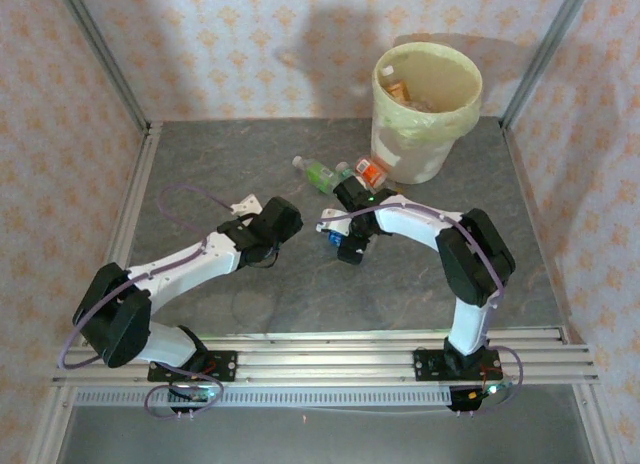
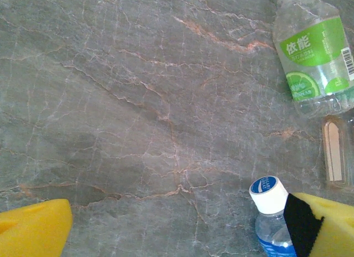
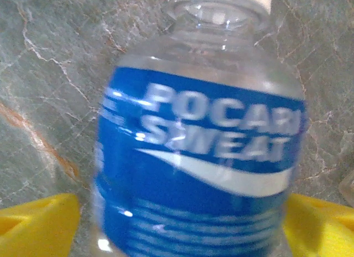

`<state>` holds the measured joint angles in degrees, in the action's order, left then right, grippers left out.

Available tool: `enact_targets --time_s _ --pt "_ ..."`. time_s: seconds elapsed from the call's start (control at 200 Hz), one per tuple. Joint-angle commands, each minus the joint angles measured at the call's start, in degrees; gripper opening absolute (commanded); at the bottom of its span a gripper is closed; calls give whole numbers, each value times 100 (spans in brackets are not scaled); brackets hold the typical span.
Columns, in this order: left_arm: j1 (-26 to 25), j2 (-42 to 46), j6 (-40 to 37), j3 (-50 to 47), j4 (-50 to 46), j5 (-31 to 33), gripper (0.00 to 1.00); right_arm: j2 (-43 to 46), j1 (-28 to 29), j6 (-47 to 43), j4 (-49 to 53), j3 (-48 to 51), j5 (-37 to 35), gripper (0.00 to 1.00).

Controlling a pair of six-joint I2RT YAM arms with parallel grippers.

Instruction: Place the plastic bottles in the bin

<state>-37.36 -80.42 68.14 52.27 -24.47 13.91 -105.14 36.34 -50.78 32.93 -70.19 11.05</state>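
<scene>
The right gripper [image 3: 177,226] has its yellow fingers [image 3: 33,226] apart on either side of the blue-labelled bottle [image 3: 199,152], which lies on the table [image 1: 300,304] between them. The pads do not yet press the bottle, so the hold is judged not yet secure. First hazard: the body is round and smooth, and pads that meet it off-centre could squeeze it out along the table or let it slip during the lift. Second hazard: the left gripper [image 2: 177,235], jaws wide apart and empty, hangs just beside the same bottle's white cap, so the two wrists could strike one another if either shifts sideways. Third hazard: a green-labelled bottle [image 1: 318,174] and an orange-labelled bottle [image 1: 370,170] lie between this spot and the bin [image 1: 430,149], near its foot. A low carry would knock them, and because the bin's rim stands high it could also catch the rim and tip the bin. Open room is the bare table on the near and left sides; the side rail [image 1: 135,199] and the patterned walls close the workspace.
</scene>
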Motion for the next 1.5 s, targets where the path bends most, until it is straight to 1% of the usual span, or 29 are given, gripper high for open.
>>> enact_targets --time_s 0.0,0.02,0.06,0.205,0.285,0.37,0.43,0.51,0.57,0.61,0.64,0.666,0.731,0.776,0.896,1.041,1.116,1.246,1.316,1.396,1.496 --pt "34 -85 94 -24 -14 76 100 -270 75 73 -158 37 -538 82" --pt "28 -89 87 -24 -14 64 100 -304 90 78 -198 25 -650 80" --pt "36 -102 86 -19 -28 63 100 -336 97 77 -262 28 -722 80" --pt "36 -79 95 -49 -32 73 100 -343 113 121 -227 -54 -450 75" --pt "36 -70 102 -52 -36 79 100 -358 110 179 -165 -132 -492 69" --pt "42 -54 90 -59 -40 90 100 -311 111 264 -80 -195 -558 59" --pt "45 -31 72 -56 -49 99 100 -209 110 347 -61 -214 -557 56" --pt "54 14 44 -46 -59 123 100 -17 118 504 -63 -201 -504 55" --pt "54 69 24 -49 -73 150 100 161 113 623 -101 -164 -456 46" --pt "55 113 32 -78 -76 176 100 274 112 797 -166 -144 -535 42" --pt "54 151 33 -101 -89 195 100 361 111 900 -205 -128 -589 37" --pt "54 181 37 -126 -96 220 100 435 111 976 -200 -119 -605 36" --pt "62 240 58 -188 -117 260 100 699 115 990 -233 -14 -625 36" --pt "71 269 68 -216 -152 293 100 945 111 1078 -459 142 -667 38" --pt "104 320 96 -247 -209 337 100 1689 83 1271 -1045 461 -628 38" --pt "124 296 112 -247 -168 311 100 2373 -168 1713 -1274 250 -291 38" --pt "124 256 112 -237 -142 279 100 2592 -424 2234 -1379 17 20 37" --pt "124 198 107 -226 -102 202 100 2736 -1072 3406 -1627 -414 891 37" --pt "120 193 112 -225 -103 178 100 2725 -1382 3847 -1809 -609 1242 37" --pt "124 215 112 -234 -111 168 100 2659 -1578 3801 -1830 -895 1329 37" --pt "129 259 103 -260 -146 186 100 2464 -1758 3316 -1573 -1388 1262 37"
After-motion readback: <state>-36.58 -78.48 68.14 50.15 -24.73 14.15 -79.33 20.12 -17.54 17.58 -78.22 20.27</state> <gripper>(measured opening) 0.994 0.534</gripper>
